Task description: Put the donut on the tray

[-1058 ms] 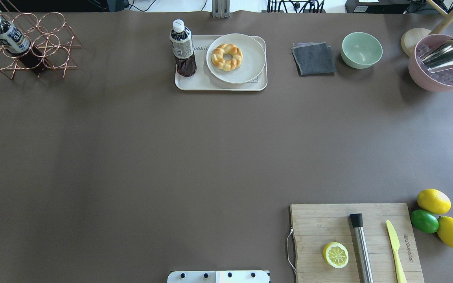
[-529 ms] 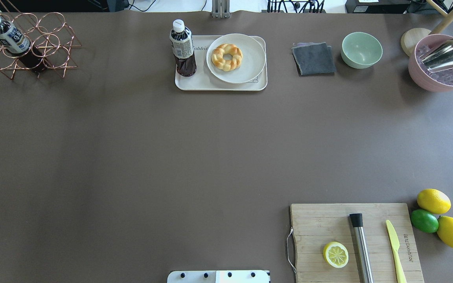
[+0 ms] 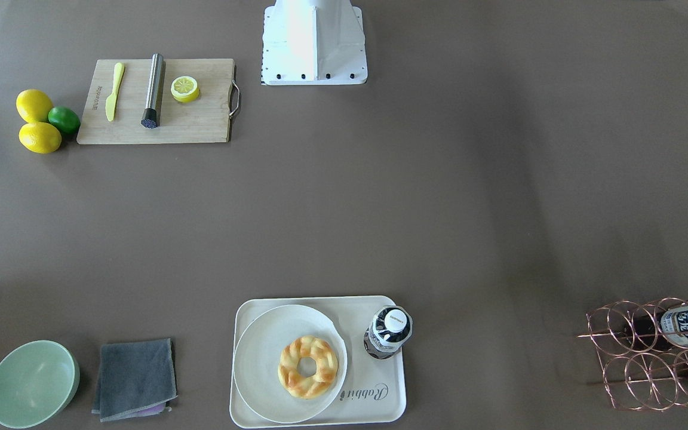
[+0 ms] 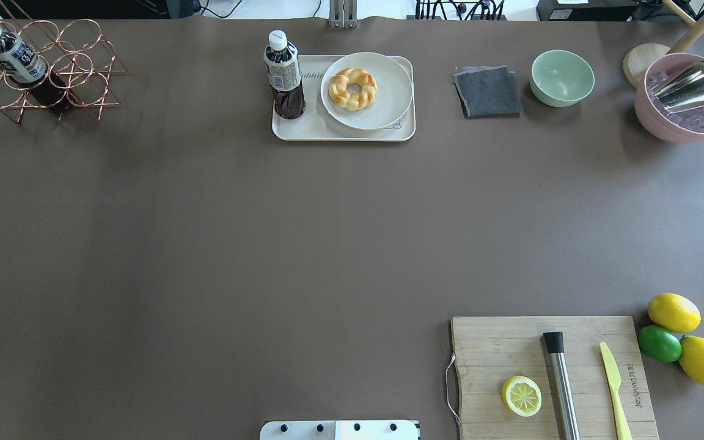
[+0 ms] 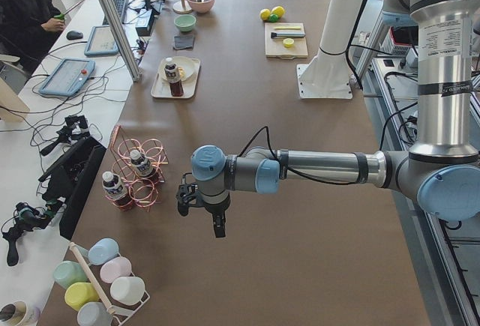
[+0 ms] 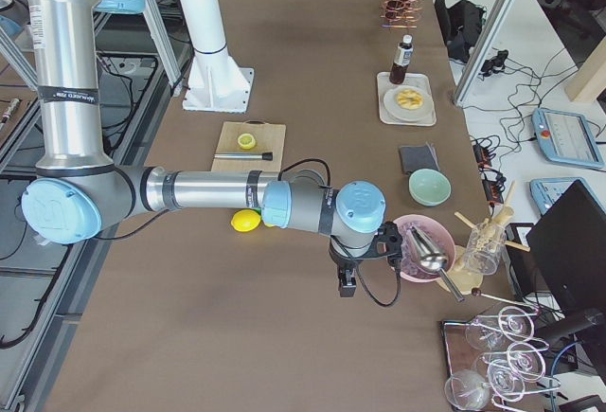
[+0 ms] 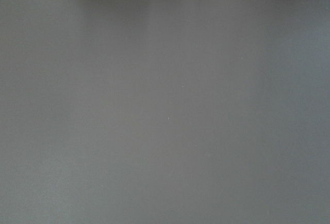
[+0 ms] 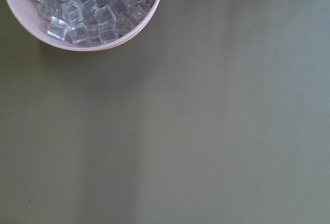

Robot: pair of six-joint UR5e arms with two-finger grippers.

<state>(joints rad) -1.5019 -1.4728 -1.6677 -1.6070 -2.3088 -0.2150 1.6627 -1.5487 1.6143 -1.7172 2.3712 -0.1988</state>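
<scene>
The braided golden donut (image 4: 352,88) lies on a round off-white plate (image 4: 388,104), and the plate rests on the cream "Rabbit" tray (image 4: 303,129) at the far middle of the table. They also show in the front view: donut (image 3: 308,366), plate (image 3: 260,358), tray (image 3: 380,406). The left gripper (image 5: 217,225) shows only in the left side view, hanging over bare table beside the copper rack. The right gripper (image 6: 347,284) shows only in the right side view, beside the pink ice bowl. I cannot tell whether either is open or shut.
A dark drink bottle (image 4: 283,73) stands on the tray's left end. A grey cloth (image 4: 487,91), a green bowl (image 4: 562,77) and a pink ice bowl with a metal scoop (image 4: 688,101) stand to the right. A copper rack (image 4: 40,70) is far left. A cutting board (image 4: 553,373) with a lemon half is near right.
</scene>
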